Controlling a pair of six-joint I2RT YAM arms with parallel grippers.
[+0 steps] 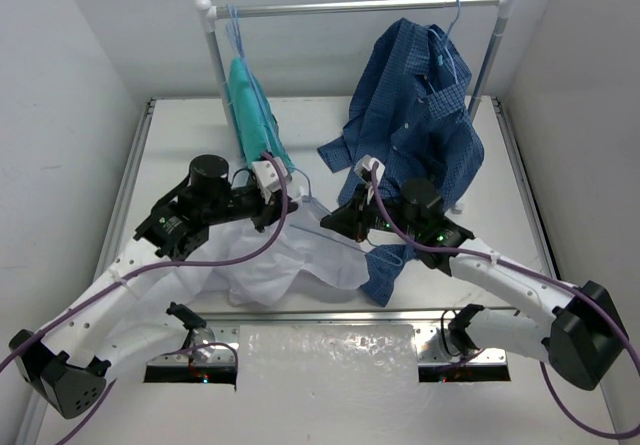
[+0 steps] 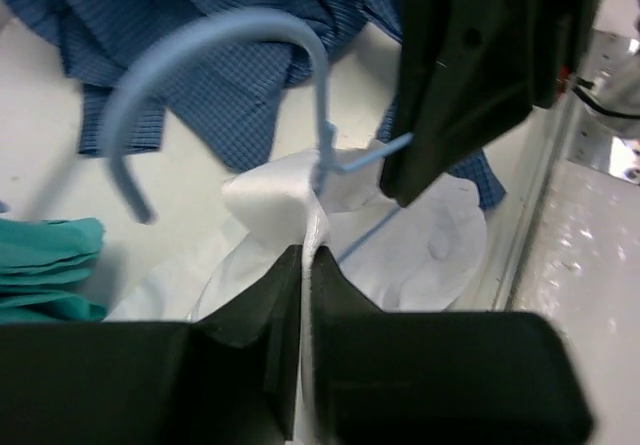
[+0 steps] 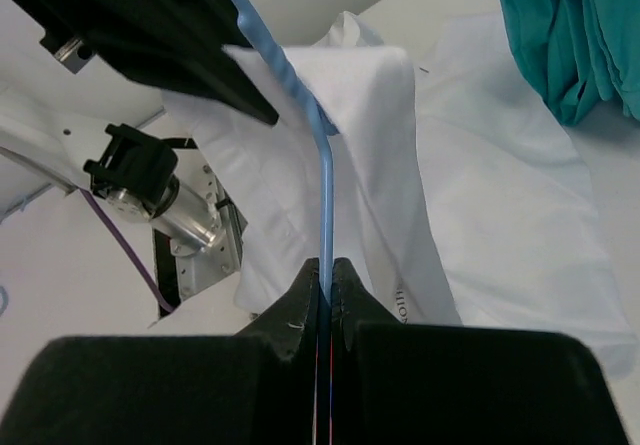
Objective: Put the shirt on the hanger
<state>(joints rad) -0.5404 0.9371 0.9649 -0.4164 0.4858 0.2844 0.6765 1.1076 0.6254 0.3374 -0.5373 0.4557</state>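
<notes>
Well above the worktop, the left pincer is clamped on the limp, thin shirt. At its three o'clock, the right pincer nips the stiff hanger. The collar edge likely holds best.

tiny dark print on the shirt, too blurred to read
</notes>
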